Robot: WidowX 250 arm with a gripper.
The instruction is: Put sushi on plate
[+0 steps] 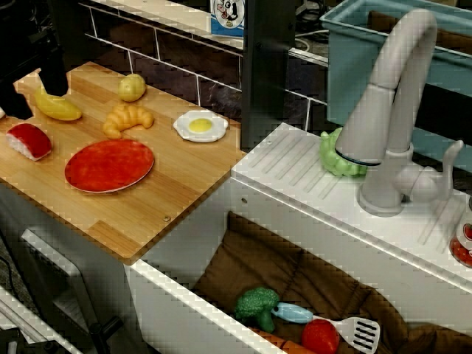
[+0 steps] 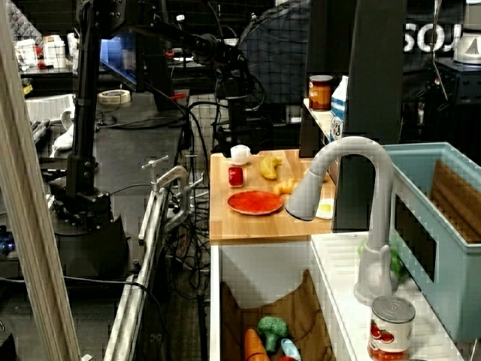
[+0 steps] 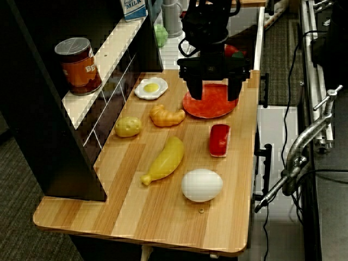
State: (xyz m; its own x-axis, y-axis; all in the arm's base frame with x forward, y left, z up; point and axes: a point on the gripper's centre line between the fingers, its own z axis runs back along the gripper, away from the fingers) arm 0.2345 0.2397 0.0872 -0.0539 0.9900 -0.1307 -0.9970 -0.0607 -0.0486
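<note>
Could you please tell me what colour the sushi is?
The sushi has a glossy red top over a white base, clearest in the close view of the counter.

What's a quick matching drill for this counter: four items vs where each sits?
Items:
1. sushi
2. fried egg
3. broccoli
4. soup can

Places:
A. in the sink basin
B. on the shelf ledge above the board
C. on the board between plate and white egg
D. on the board's back edge, beside the croissant

Pairs: 1-C, 2-D, 3-A, 4-B
</note>
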